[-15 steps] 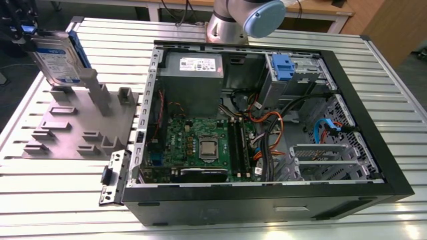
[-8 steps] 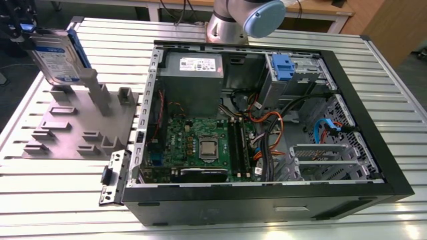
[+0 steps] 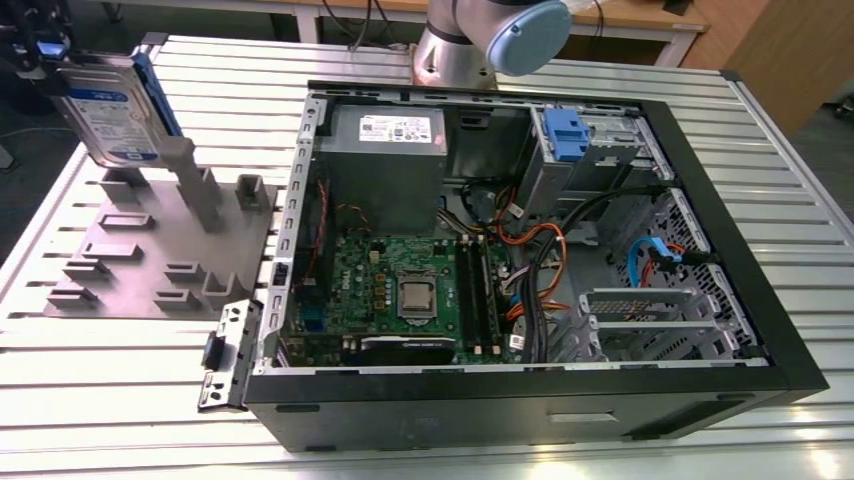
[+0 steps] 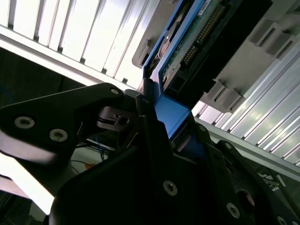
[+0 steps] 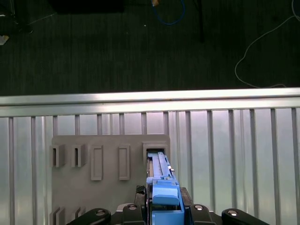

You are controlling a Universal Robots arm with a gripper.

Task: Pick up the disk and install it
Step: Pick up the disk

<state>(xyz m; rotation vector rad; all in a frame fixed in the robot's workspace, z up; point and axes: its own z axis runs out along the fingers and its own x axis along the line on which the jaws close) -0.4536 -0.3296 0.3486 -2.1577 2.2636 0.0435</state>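
The open black metal computer case (image 3: 534, 405) fills the centre of the exterior view, on a slatted aluminium table (image 3: 107, 370). A grey slotted fixture plate (image 3: 134, 270) lies at left. At upper left, the black gripper (image 5: 165, 208) is clamped on the silver-metal, blue-framed disk (image 3: 114, 110), which stands upright over the plate.

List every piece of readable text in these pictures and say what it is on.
On the disk, the white-and-blue label: print too small to read.
On the grey metal box, the white sticker: print too small to read.
No text can be quoted.
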